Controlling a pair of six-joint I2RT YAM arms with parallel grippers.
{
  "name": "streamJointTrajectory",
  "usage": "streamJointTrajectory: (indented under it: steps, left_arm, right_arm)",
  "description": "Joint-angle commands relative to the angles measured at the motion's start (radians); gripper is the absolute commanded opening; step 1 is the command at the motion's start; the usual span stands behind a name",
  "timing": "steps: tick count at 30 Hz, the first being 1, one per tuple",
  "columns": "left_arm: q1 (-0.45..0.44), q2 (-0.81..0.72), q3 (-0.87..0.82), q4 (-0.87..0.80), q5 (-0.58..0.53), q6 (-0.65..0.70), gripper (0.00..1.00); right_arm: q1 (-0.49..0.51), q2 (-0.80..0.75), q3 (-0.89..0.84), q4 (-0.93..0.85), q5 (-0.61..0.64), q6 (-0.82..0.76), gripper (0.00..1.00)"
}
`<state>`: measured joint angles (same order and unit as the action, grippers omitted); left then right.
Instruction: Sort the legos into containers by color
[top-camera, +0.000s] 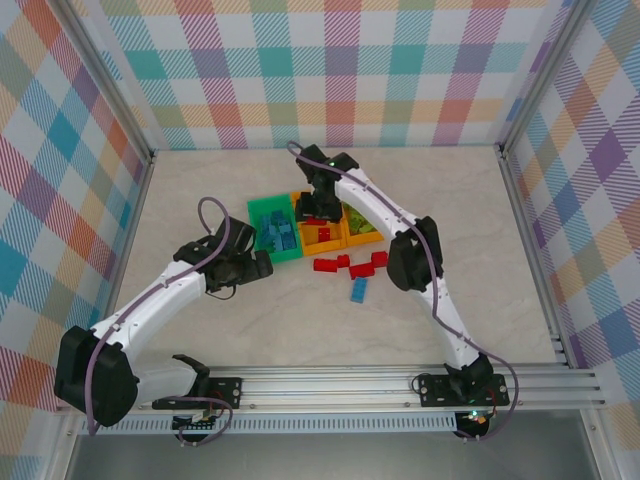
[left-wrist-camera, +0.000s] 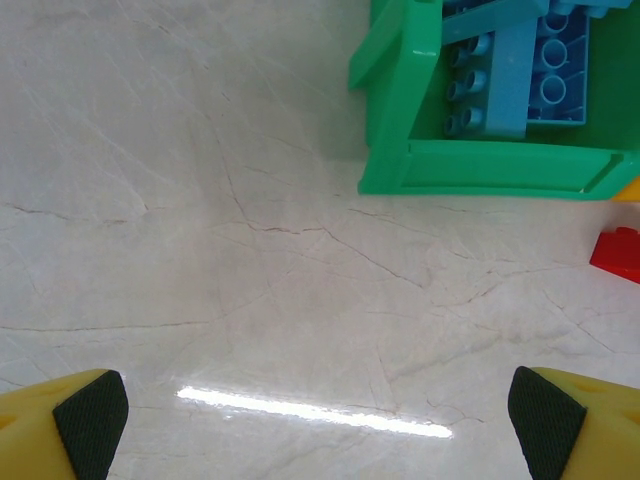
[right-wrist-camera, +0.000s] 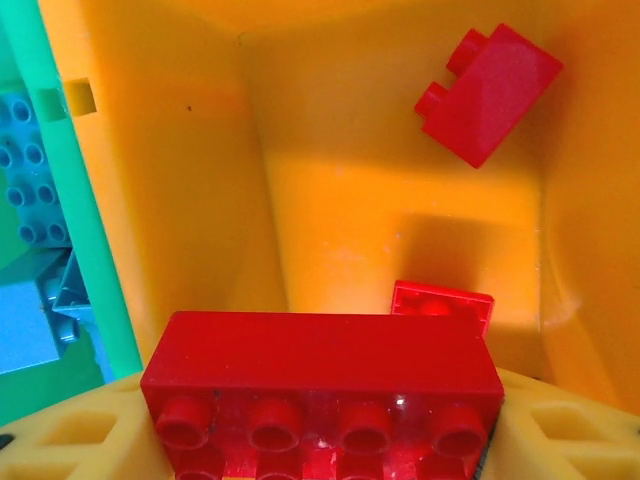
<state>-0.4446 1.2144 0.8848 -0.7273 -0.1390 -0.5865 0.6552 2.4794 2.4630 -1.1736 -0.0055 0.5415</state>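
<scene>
My right gripper (right-wrist-camera: 320, 445) has a long red brick (right-wrist-camera: 320, 385) between its opening fingers and hangs over the middle orange bin (right-wrist-camera: 200, 170), whose floor holds two more red bricks (right-wrist-camera: 490, 95). In the top view this gripper (top-camera: 318, 205) sits above that orange bin (top-camera: 322, 238). The green bin (top-camera: 262, 212) to its left holds blue bricks (top-camera: 278, 235). A second orange bin (top-camera: 362, 240) on the right holds lime green bricks (top-camera: 358, 220). My left gripper (left-wrist-camera: 318, 425) is open over bare table, just short of the green bin (left-wrist-camera: 480, 165).
Several red bricks (top-camera: 345, 264) and one blue brick (top-camera: 358, 290) lie loose on the table in front of the bins. One red brick (left-wrist-camera: 618, 255) shows at the right edge of the left wrist view. Patterned walls enclose the table.
</scene>
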Motion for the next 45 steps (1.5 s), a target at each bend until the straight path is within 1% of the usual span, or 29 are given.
streamJointTrajectory:
  steps: [1, 4, 7, 9, 10, 15, 18, 20, 21, 25, 27, 29, 33, 36, 38, 42, 45]
  left_arm:
    - [-0.019, 0.0, 0.02, 0.004, 0.011, 0.019, 1.0]
    - [-0.052, 0.008, 0.026, 0.035, 0.033, 0.038, 1.0]
    - [-0.106, 0.05, 0.049, 0.077, 0.068, 0.064, 1.0]
    - [-0.156, 0.096, 0.09, 0.085, 0.072, 0.083, 1.0]
    - [-0.185, 0.128, 0.12, 0.086, 0.072, 0.098, 1.0]
    - [-0.3, 0.288, 0.279, 0.092, 0.08, 0.174, 1.0]
    - [-0.339, 0.386, 0.344, 0.13, 0.152, 0.189, 0.96]
    - [-0.371, 0.458, 0.388, 0.134, 0.183, 0.194, 0.91]
    - [-0.393, 0.497, 0.418, 0.126, 0.186, 0.201, 0.89]
    - [-0.466, 0.66, 0.541, 0.07, 0.181, 0.23, 0.87]
    - [-0.484, 0.735, 0.609, 0.034, 0.184, 0.232, 0.85]
    - [-0.498, 0.79, 0.665, 0.019, 0.182, 0.23, 0.85]
    - [-0.513, 0.887, 0.775, -0.05, 0.152, 0.203, 0.85]
    - [-0.516, 0.933, 0.814, -0.08, 0.146, 0.189, 0.83]
    - [-0.517, 0.949, 0.82, -0.078, 0.156, 0.188, 0.79]
    - [-0.524, 0.993, 0.85, -0.113, 0.148, 0.194, 0.65]
    - [-0.528, 1.007, 0.849, -0.148, 0.124, 0.192, 0.64]
  right_arm:
    - [-0.021, -0.01, 0.048, -0.07, -0.007, 0.017, 0.67]
    - [-0.025, -0.034, 0.046, -0.061, -0.009, 0.008, 0.81]
    - [-0.024, -0.066, 0.036, -0.051, -0.046, -0.01, 0.87]
    - [-0.024, -0.094, 0.017, -0.046, -0.063, -0.012, 0.95]
    - [-0.025, -0.109, 0.006, -0.04, -0.071, -0.012, 0.98]
    - [-0.024, -0.211, -0.067, -0.011, -0.072, -0.015, 0.96]
    - [-0.025, -0.334, -0.22, 0.058, -0.022, -0.032, 0.94]
    - [-0.034, -0.413, -0.326, 0.088, 0.041, -0.036, 0.94]
    - [-0.047, -0.448, -0.383, 0.096, 0.059, -0.029, 0.93]
    - [-0.137, -0.59, -0.633, 0.155, 0.057, 0.019, 0.9]
    - [-0.173, -0.66, -0.745, 0.193, 0.073, 0.027, 0.9]
    - [-0.203, -0.714, -0.82, 0.208, 0.08, 0.031, 0.9]
    - [-0.243, -0.781, -0.916, 0.194, 0.103, 0.029, 0.91]
    - [-0.258, -0.825, -0.972, 0.197, 0.111, 0.033, 0.91]
    - [-0.268, -0.85, -1.002, 0.201, 0.114, 0.036, 0.91]
    - [-0.288, -0.88, -1.038, 0.202, 0.113, 0.044, 0.92]
    - [-0.303, -0.896, -1.05, 0.204, 0.11, 0.046, 0.93]
